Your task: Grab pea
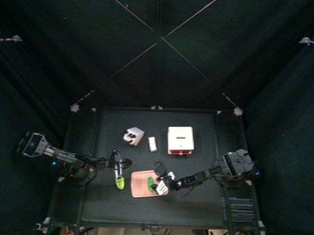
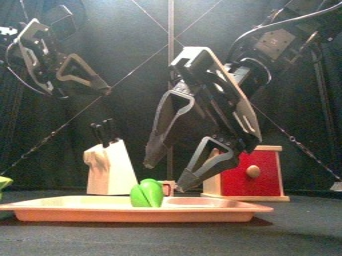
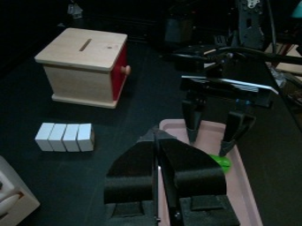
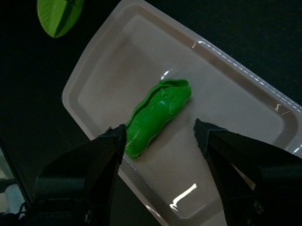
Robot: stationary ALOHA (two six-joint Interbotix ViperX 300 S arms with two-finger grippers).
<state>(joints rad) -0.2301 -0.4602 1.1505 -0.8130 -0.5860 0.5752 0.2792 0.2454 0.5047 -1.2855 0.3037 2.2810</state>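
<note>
The pea (image 4: 157,115), a mid-green toy piece, lies on the pink tray (image 4: 112,53) near the table's front. It also shows in the front view as the pea (image 2: 148,192) and from above as the pea (image 1: 156,184). My right gripper (image 4: 165,146) hangs open just over it, one jaw on each side, touching nothing. The front view shows the right gripper (image 2: 201,160) spread above the tray (image 2: 80,208). My left gripper (image 3: 162,141) is shut and empty, held above the table left of the tray.
A brighter lime-yellow piece (image 1: 120,184) lies on the table just left of the tray. Behind stand the white-and-red box (image 1: 182,139), a knife block (image 1: 128,136) and a small white block (image 1: 151,144). Black curtains ring the table.
</note>
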